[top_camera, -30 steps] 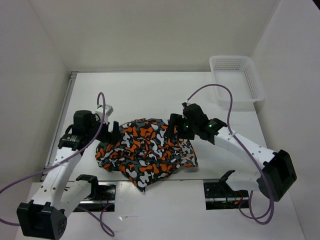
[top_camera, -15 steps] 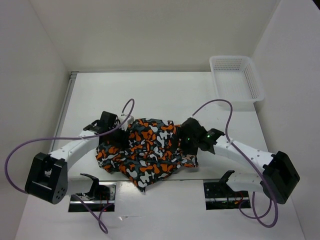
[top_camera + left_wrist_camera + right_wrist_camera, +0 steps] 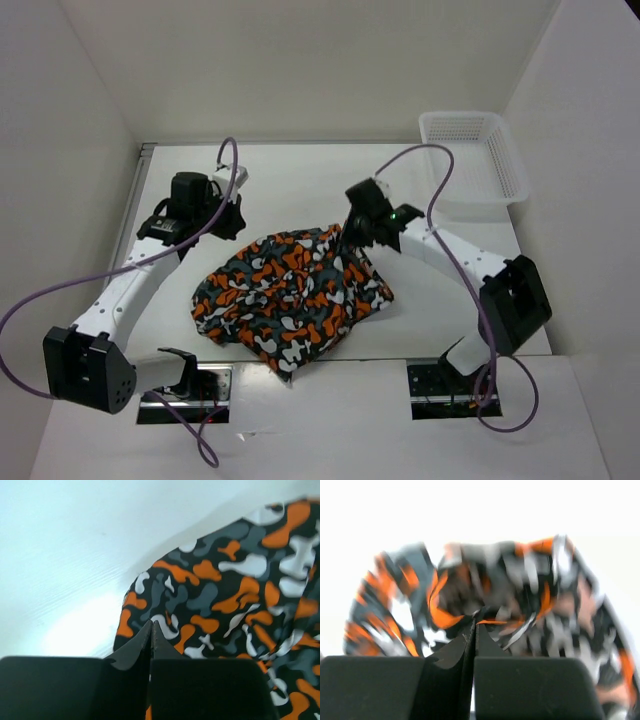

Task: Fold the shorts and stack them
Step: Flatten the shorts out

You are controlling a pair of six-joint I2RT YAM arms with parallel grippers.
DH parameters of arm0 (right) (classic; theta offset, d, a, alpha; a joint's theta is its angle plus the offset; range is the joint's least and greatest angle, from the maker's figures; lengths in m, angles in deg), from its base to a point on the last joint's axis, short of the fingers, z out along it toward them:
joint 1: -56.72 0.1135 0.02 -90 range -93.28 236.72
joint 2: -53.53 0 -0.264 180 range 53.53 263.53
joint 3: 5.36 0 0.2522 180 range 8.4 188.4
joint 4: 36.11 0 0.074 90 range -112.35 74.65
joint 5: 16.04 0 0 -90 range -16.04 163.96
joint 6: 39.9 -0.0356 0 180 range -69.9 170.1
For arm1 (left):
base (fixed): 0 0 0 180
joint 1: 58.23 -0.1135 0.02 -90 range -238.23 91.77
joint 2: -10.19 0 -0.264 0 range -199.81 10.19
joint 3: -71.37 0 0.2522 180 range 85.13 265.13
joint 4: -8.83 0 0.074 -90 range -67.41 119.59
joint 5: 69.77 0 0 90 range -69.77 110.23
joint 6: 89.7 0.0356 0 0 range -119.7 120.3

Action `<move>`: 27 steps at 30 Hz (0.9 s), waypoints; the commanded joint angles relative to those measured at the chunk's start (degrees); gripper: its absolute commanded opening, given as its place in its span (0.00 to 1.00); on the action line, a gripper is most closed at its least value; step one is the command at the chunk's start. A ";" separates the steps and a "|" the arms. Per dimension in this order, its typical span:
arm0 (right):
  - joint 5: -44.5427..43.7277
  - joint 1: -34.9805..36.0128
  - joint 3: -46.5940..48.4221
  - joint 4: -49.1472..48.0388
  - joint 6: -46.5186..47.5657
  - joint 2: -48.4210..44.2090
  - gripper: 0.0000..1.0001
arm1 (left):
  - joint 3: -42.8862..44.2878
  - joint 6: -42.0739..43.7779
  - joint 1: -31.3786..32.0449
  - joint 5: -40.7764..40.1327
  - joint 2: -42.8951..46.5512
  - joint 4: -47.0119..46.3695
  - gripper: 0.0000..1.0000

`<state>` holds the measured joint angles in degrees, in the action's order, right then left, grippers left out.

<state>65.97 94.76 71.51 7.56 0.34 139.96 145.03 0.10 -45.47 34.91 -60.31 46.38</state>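
Soft fabric shorts (image 3: pixel 285 300) in a blotchy camouflage print of orange, black, grey and white lie crumpled in a loose heap on the white table (image 3: pixel 300 180), around its middle and a little toward 6 o'clock as the overhead camera sees it. They are not folded; the cloth is rumpled, with a corner trailing off toward 6 o'clock.

The left gripper (image 3: pixel 230 218) hangs off the heap's 10 o'clock side, near its edge. Its two black fingers (image 3: pixel 135 650) are pressed flat together, and in the wrist view no cloth shows between them — the print lies beyond the tips, toward 3 o'clock.

The right gripper (image 3: pixel 350 243) sits at the heap's 1 o'clock edge, where the fabric rises to meet it. Its black fingers (image 3: pixel 452 652) are also pressed together, and a fold of the print bunches right at their tips, so they appear to pinch the shorts — though that wrist view is blurred.

A white plastic mesh basket (image 3: pixel 470 160) stands at the table's 1 o'clock corner, well apart from the shorts.
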 commanded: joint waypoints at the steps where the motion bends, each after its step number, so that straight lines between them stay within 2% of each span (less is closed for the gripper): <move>1: 0.16 -7.88 11.56 -6.44 10.00 5.91 0.00 | 0.05 0.21 -1.94 -0.61 2.65 2.39 0.00; 2: 1.38 -10.42 20.30 -6.44 11.51 12.38 0.01 | 0.04 0.21 -2.64 -0.61 2.65 2.40 0.00; 3: 2.61 -11.40 25.52 -3.14 12.74 16.10 0.07 | 0.04 0.21 -2.65 -1.22 2.65 3.10 0.00; 5: 5.52 -12.55 39.54 0.92 15.55 24.44 0.45 | 0.04 0.21 -2.65 -1.75 3.18 4.42 0.00; 6: 5.53 -12.55 42.07 2.33 16.09 25.44 0.59 | 0.56 0.21 -2.65 -1.15 2.65 5.12 0.17; 7: 6.22 -12.55 42.35 2.34 16.10 25.45 0.81 | 0.57 0.21 -2.65 -0.45 1.86 5.12 0.30; 8: 6.23 -12.55 40.70 0.95 16.10 24.15 0.89 | 1.18 0.21 -2.65 0.69 1.33 5.12 0.45; 9: 6.23 -12.55 38.08 -0.54 16.10 20.22 0.94 | 1.18 0.21 -2.65 3.05 0.81 5.12 0.78; 11: 6.23 -12.55 28.54 -4.67 14.09 15.46 0.98 | 3.11 0.21 -1.07 3.96 -1.64 5.12 0.90; 14: 9.29 -12.55 13.39 -9.07 12.06 5.09 0.98 | 5.22 0.21 1.83 5.36 -6.39 3.55 0.99; 17: 13.68 -10.45 0.38 -9.70 9.86 -4.06 0.95 | 6.45 0.21 3.24 5.36 -12.28 1.18 1.00; 21: 15.45 -1.16 -13.33 -10.22 2.94 -17.57 0.94 | 10.92 0.21 4.29 3.00 -20.36 -1.11 1.00; 24: 18.61 3.17 -17.22 -10.84 -0.07 -21.47 0.94 | 12.60 0.21 4.30 2.46 -26.34 -3.05 1.00; 27: 19.94 7.83 -19.78 -10.31 -1.13 -20.96 0.94 | 14.72 0.21 3.24 2.99 -31.97 -4.62 1.00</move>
<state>83.17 100.38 53.61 -0.09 2.66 119.16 156.97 0.07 -41.60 37.38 -89.53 45.24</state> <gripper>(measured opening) 0.943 0.998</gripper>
